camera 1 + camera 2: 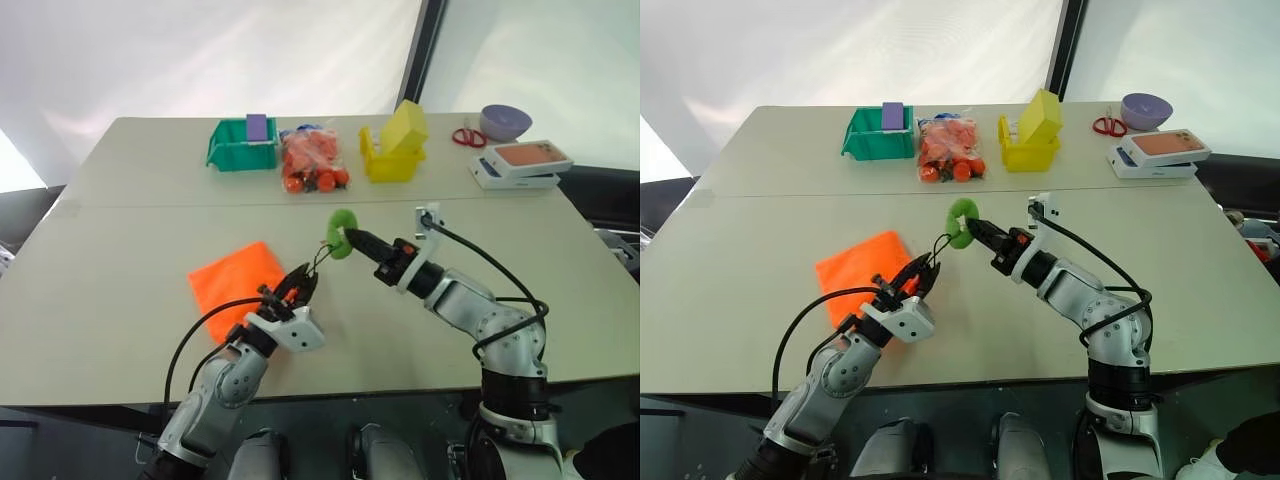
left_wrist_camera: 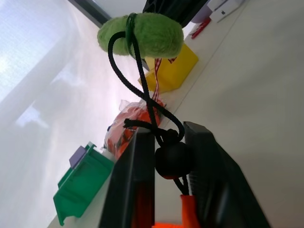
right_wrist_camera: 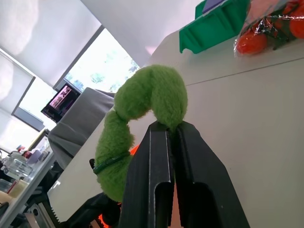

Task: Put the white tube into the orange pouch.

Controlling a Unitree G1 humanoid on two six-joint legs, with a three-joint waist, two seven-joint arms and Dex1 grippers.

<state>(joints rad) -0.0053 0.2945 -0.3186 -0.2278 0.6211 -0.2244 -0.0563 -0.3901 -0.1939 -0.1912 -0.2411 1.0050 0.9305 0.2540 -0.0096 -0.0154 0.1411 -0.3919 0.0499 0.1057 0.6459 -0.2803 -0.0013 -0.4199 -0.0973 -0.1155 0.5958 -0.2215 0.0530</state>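
Observation:
The orange pouch lies flat on the table at front left. Its black cord runs up to a lime-green ring held above the table. My left gripper sits at the pouch's right corner, closing on the black cord stopper. My right gripper points left and is shut on the green ring. The cord hangs in loose loops between the two grippers. The white tube is out of view.
Along the table's far edge stand a green bin with a purple block, a clear bag of orange-red items, a yellow container, red scissors, a purple bowl and a flat white box with orange top.

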